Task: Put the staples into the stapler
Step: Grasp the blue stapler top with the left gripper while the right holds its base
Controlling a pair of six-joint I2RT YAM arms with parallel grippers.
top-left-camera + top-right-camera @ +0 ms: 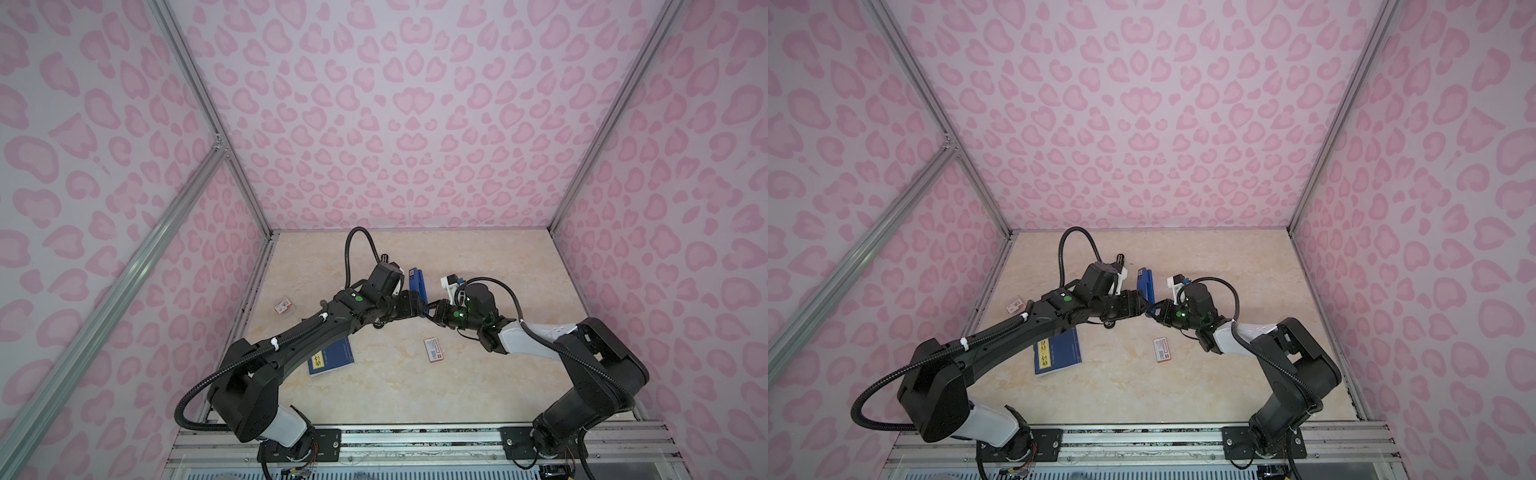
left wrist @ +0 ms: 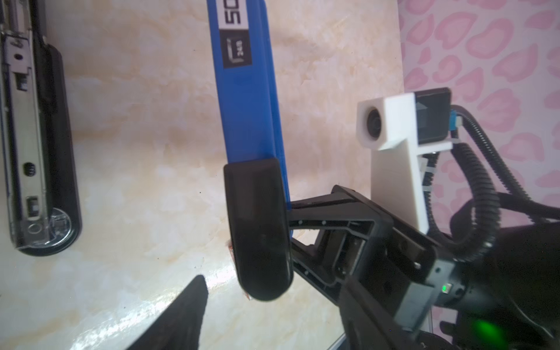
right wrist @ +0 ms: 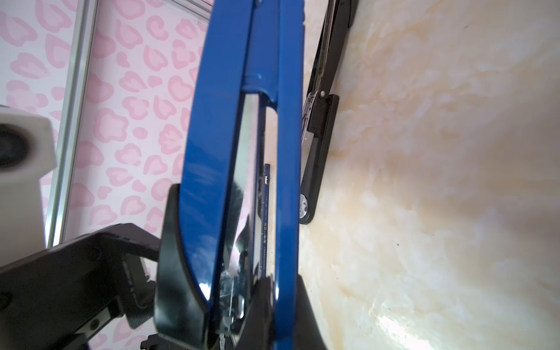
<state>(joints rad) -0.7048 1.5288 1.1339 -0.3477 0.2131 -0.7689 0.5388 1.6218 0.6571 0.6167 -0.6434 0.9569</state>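
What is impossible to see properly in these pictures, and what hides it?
Staples: no loose strip shows anywhere.
Blue stapler: magazine edge-on in the right wrist view, contents unclear.
Black stapler: cut by the left wrist picture's edge; mostly behind the left arm in both top views.
Box: print too small in both top views.

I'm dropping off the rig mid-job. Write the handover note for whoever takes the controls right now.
Right pincer: shut on the near end of the blue stapler.
Left pincer: open, fingers either side of that stapler's black-capped end; no grip shown.
The blue stapler is not yet opened for loading. A black stapler lies opened on the table beside it, apart.
Two white-and-red boxes lie on the table; no loose staples in view.
Done: blue stapler gripped. Left: open it, fetch a strip, seat it, close.
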